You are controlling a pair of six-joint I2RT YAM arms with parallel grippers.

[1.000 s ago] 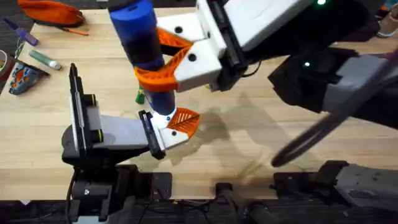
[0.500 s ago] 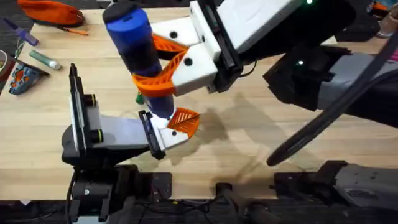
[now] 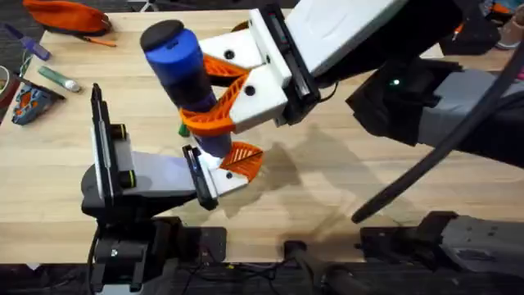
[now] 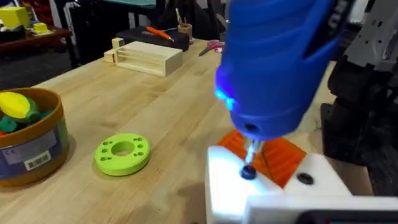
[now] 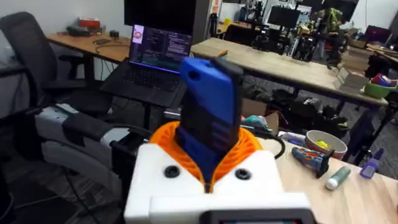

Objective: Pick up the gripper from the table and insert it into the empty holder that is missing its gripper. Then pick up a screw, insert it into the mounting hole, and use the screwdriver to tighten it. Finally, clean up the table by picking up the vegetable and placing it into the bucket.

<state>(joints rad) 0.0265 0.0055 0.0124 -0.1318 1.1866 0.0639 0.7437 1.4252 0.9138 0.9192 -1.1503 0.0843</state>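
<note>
While the blue pen-shaped electric screwdriver (image 3: 187,82) is clamped between the orange ribbed pads of the right gripper (image 3: 214,97), the screw-tightening step is judged to be in hand. Its thin metal tip (image 4: 250,151) is seated on a dark screw (image 4: 248,172) in the white wedge-shaped holder (image 4: 273,190), where the orange ribbed gripper pad (image 4: 268,155) is fitted. Steady downward pressure is required next. The mustard-yellow bucket (image 4: 28,146) is set beyond. The left gripper is together.

wood table (image 4: 168,118) | green ring disc (image 4: 122,152) | bucket (image 4: 31,146)
</note>
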